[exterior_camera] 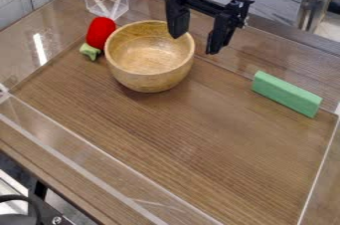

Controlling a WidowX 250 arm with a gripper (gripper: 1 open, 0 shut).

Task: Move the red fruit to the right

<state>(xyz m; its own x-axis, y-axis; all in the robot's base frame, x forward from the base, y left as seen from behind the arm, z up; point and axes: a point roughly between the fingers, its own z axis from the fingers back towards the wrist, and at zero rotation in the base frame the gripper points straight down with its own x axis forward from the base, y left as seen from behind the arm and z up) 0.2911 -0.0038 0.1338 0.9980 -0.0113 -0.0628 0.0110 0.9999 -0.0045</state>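
Red fruit: small oval toy strawberry, resting on the wooden table at far left, pressed up against the left outer wall of the wooden bowl. Long axis runs roughly upright in the picture, leaning slightly; the light green leafy cap is at the lower end, toward the near-left, and the rounded red end points up and away. Cannot tell whether it truly stands on the cap or lies tilted against the bowl.

Claw: black, pointing straight down, hanging over the far-right rim of the bowl. Its two fingers stand wide apart with nothing between them; left finger over the bowl's far rim, right finger just outside the rim on the right. Whether the tips touch the bowl cannot be judged.

Fruit relative to claw: fruit lies to the left of the claw, with the bowl's opening between the two. They are apart, no contact.

Edges and room: a clear raised wall runs along the table's left and near sides, and the fruit sits near the left one. To the right of the bowl lies open wood surface, then a flat green rectangular block lying at an angle near the right edge. The near half of the table is bare wood.
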